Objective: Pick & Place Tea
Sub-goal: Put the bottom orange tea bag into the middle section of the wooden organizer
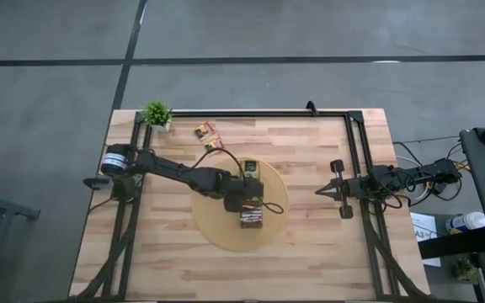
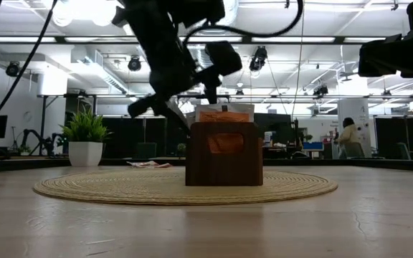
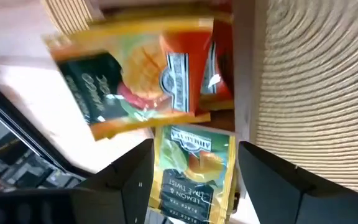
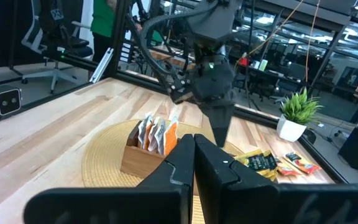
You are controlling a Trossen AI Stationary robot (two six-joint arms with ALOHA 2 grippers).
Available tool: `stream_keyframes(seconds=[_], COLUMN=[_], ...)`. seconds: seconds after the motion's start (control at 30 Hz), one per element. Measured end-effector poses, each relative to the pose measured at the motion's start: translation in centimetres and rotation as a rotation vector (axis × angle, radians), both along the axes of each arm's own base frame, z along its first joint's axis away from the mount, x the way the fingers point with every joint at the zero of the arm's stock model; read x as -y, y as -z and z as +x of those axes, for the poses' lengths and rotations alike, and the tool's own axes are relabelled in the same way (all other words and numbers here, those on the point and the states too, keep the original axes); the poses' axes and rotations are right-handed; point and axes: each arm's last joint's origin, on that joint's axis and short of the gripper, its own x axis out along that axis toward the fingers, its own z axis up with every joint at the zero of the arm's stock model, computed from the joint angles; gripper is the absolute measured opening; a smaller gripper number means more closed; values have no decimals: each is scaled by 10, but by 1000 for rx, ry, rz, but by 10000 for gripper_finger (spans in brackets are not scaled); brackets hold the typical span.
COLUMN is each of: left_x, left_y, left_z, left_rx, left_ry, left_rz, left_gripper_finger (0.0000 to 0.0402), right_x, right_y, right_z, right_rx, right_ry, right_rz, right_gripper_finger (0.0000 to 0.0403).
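Note:
A long brown box (image 1: 252,219) lies on the round woven disc (image 1: 217,225), and orange tea sachets (image 2: 224,113) stand upright in it. My left gripper (image 3: 194,149) hovers over the box's far end, slanting down and open. One finger stands on either side of a yellow tea sachet (image 3: 194,183), with a slim gap on each side. That sachet stands by the orange and green ones (image 3: 166,74). Two more (image 1: 210,136) lie on the table near the plant. My right gripper (image 4: 194,155) waits shut at the table's right.
A small potted plant (image 1: 156,114) stands at the far left corner. A black frame rail (image 1: 251,113) runs along the far edge, and others run down both sides. Bare wooden tabletop (image 1: 310,252) lies around the disc. A person walks in the room behind (image 2: 348,136).

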Motion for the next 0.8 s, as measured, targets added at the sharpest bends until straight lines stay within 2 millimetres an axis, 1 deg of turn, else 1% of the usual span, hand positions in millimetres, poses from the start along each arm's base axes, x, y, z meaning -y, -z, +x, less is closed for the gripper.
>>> stream_keyframes(seconds=[0.1,0.2,0.3,0.47,0.6,0.8], left_x=[7,11,11,8,-4,-36], left_y=[-4,-11,-26,-50,-72,-101], left_z=[-4,-6,-8,-19,-32,-56], left_rx=[-2,37,112,272,412,622], left_ry=[12,-37,-110,-295,-489,-808], left_rz=[-8,8,-9,-144,-247,-375], left_gripper_finger=[225,225,225,225,225,225], right_x=[0,0,0,0,0,0], right_y=[0,0,0,0,0,0], right_z=[0,0,0,0,0,0], right_rx=[0,0,0,0,0,0], right_ry=[0,0,0,0,0,0], right_rz=[0,0,0,0,0,0], right_gripper_finger=[8,9,8,8,9,8])
